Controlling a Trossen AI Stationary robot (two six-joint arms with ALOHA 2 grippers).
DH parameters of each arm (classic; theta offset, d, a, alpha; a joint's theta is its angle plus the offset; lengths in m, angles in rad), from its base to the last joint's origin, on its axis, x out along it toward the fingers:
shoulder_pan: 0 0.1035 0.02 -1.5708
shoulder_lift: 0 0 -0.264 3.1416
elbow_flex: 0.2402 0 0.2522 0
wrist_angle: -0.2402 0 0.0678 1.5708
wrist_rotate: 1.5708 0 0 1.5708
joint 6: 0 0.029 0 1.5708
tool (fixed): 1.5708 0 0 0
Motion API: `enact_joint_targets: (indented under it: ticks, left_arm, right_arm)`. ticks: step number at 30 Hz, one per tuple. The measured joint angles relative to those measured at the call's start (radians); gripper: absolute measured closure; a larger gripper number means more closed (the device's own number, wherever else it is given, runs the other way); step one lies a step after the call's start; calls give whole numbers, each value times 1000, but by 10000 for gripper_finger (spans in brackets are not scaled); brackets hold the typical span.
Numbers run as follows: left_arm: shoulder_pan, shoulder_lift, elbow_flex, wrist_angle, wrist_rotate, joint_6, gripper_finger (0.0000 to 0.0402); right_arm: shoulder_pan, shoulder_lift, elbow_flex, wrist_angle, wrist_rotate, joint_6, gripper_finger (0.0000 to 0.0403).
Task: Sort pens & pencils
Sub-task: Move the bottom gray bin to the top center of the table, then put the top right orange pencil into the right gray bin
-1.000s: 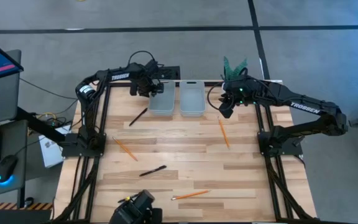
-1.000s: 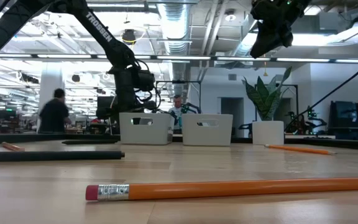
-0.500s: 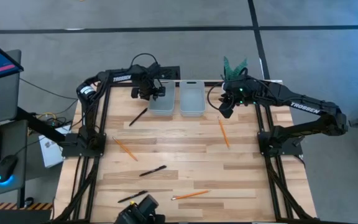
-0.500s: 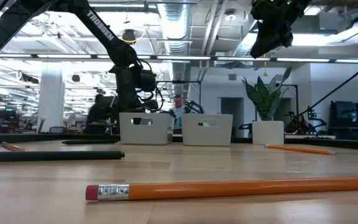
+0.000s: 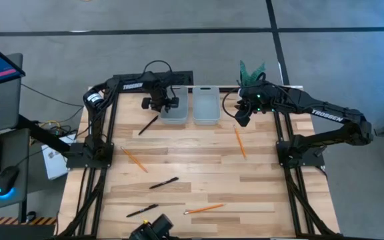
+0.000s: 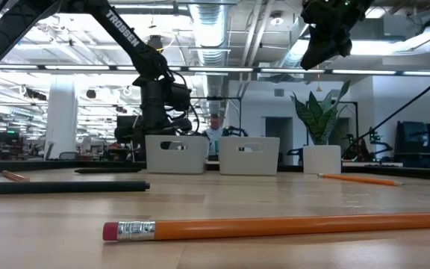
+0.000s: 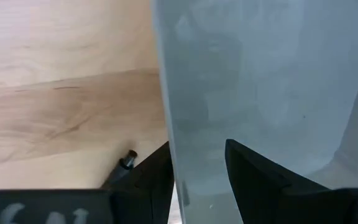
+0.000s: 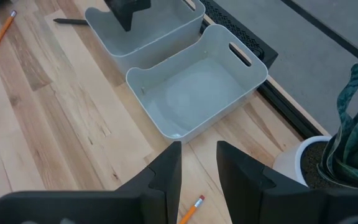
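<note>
Three pens (image 5: pixel 148 125) and three pencils (image 5: pixel 239 142) lie loose on the table – none binned. Left gripper (image 5: pixel 161 104), fingers parted and empty, hovers at the left tray's (image 5: pixel 173 113) edge; it wouldn't drop squarely onto the nearby pen. Right gripper (image 5: pixel 243 115), open, waits.

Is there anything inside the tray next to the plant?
No. The right tray shows a bare bottom in the right wrist view. A little of its near corner hides behind its own wall.

The left claw (image 5: pixel 162 105) has been shifted toward the front along the left grey tray's outer rim. A third black pen (image 5: pixel 142 211) has been uncovered near the surface's (image 5: pixel 199 167) front edge.
</note>
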Motion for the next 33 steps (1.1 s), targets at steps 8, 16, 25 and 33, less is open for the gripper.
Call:
enact_joint_targets:
  ticks: [8, 16, 25, 33]
  left_arm:
    - [3, -7, 0, 0, -15, 4, 269]
    - [5, -11, 121, -128, -116, 48, 269]
    - [10, -11, 374, -349, -250, 128, 269]
    - [-20, -34, 627, -438, -353, 281, 269]
  right_arm:
    - [0, 0, 0, 0, 0, 0, 280]
    - [0, 0, 0, 0, 0, 9, 280]
    - [0, 0, 0, 0, 0, 26, 280]
    - [0, 0, 0, 0, 0, 27, 280]
